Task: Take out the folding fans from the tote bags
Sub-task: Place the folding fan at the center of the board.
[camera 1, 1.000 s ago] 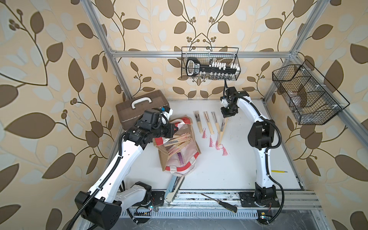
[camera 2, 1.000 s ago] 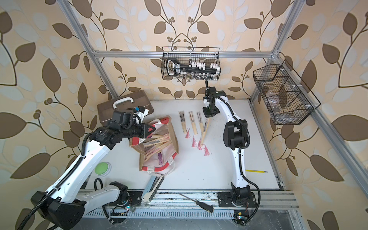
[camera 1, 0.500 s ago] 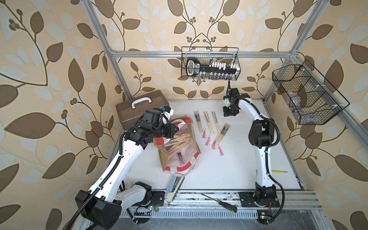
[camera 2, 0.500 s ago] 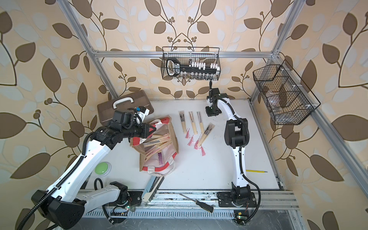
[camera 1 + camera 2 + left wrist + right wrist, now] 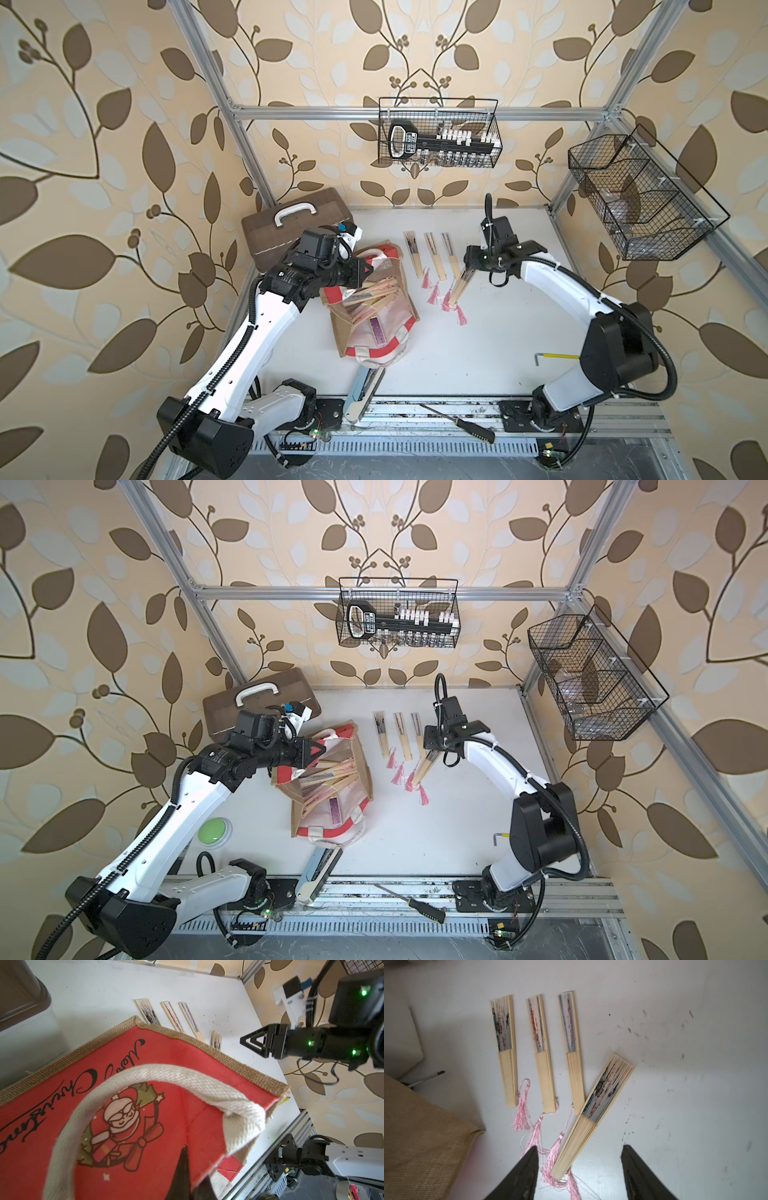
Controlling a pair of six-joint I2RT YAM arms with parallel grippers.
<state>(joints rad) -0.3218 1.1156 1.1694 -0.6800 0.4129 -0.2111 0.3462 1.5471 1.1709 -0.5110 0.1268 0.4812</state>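
Observation:
The tote bag [image 5: 376, 332] [image 5: 332, 812] lies open on the table, several folding fans [image 5: 370, 297] [image 5: 328, 777] sticking out of its mouth. My left gripper [image 5: 365, 270] [image 5: 195, 1163] is shut on the bag's red top edge [image 5: 166, 1059], beside the white handle [image 5: 166, 1076]. Three fans [image 5: 434, 257] [image 5: 542, 1043] lie side by side on the table. A fourth fan [image 5: 461, 282] [image 5: 604, 1093] lies tilted next to them. My right gripper [image 5: 469, 266] [image 5: 579, 1147] hovers open over its bamboo end, holding nothing.
A brown case [image 5: 291, 224] with a white handle stands at the back left. A light-blue tool [image 5: 363, 392], a screwdriver [image 5: 457, 424] and a yellow hex key [image 5: 555, 356] lie near the front. Wire baskets [image 5: 438, 137] [image 5: 640, 199] hang on the walls.
My right gripper opened and let go of the fourth fan, which now lies tilted beside the other three. The right arm drew back toward the front. The left arm stayed put.

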